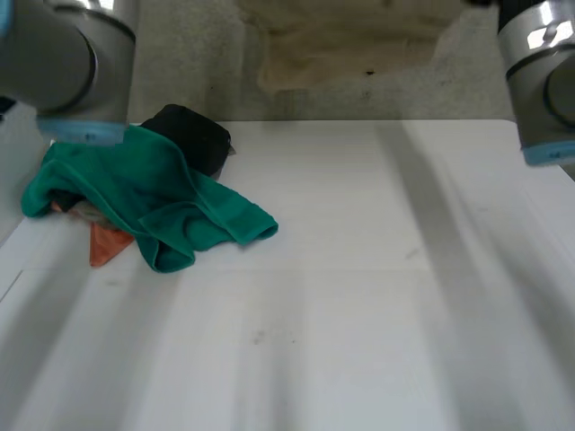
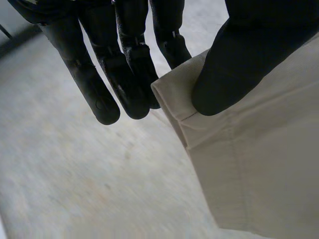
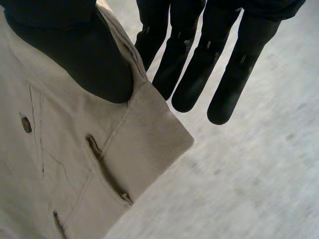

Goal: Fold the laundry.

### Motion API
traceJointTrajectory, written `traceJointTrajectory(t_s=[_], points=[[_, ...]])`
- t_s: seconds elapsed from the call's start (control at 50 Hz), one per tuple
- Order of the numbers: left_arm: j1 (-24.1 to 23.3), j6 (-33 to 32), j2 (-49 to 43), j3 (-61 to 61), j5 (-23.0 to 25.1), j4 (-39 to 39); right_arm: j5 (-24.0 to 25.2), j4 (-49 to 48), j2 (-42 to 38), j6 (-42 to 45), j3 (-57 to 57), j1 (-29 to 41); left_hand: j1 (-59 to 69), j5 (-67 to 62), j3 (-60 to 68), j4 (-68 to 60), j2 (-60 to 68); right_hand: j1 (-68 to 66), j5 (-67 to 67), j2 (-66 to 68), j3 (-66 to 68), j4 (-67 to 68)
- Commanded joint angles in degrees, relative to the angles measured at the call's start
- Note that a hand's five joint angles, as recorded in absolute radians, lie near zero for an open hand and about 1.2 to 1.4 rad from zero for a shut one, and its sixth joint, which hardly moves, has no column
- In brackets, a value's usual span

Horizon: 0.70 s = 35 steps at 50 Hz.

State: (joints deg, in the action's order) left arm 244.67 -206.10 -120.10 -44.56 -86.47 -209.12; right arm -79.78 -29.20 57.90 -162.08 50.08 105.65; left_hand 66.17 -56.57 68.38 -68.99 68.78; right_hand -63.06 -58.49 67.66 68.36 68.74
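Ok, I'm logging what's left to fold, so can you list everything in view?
beige garment: one, beige with a button, held up between both hands, off the table
green cloth: one, green, crumpled on top of the pile at the table's left side
black cloth: one, black, behind the green cloth, touching it
orange cloth: one, orange, a corner sticking out from under the green cloth
table: one, white, bearing the pile
arms: two, grey with light-blue caps, left arm above the pile, right arm opposite
left hand: one, black, thumb and fingers pinching one corner of the beige garment
right hand: one, black, pinching another corner beside the button
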Motion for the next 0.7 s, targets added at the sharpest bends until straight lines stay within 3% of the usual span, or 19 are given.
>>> traceJointTrajectory(t_s=[0.02,0.22,0.38,0.54,0.64,0.7], points=[[-0.34,1.49,-1.35,-15.0,0.69,1.17,2.96,5.2,-6.21,1.94,4.22,0.35,13.83,-13.43,11.62,-11.01,11.22,-16.94,-11.51,12.34,11.64,11.26],[-3.15,1.23,-3.91,-31.72,-1.77,6.97,4.2,12.22,-12.46,9.67,14.77,-0.18,13.83,-13.43,11.62,-11.01,11.22,-16.94,-11.51,12.34,11.64,11.26],[-5.43,0.01,3.81,-40.78,-1.68,18.47,6.74,29.62,-5.01,18.02,23.65,-1.06,13.83,-13.43,11.62,-11.01,11.22,-16.94,-11.51,12.34,11.64,11.26],[-8.6,-9.92,15.85,-46.67,-1.33,40.7,6.04,47.28,8.96,29.26,33.05,-2.64,13.83,-13.43,11.62,-11.01,11.22,-16.94,-11.51,12.34,11.64,11.26],[-12.1,-18.26,22.0,-50.09,-1.77,63.77,4.37,67.03,20.2,42.5,42.79,-6.14,13.83,-13.43,11.62,-11.01,11.22,-16.94,-11.51,12.34,11.64,11.26],[-13.17,-19.69,23.16,-50.01,-1.6,68.58,6.21,69.1,23.56,49.29,46.32,-8.26,13.83,-13.43,11.62,-11.01,11.22,-16.94,-11.51,12.34,11.64,11.26]])
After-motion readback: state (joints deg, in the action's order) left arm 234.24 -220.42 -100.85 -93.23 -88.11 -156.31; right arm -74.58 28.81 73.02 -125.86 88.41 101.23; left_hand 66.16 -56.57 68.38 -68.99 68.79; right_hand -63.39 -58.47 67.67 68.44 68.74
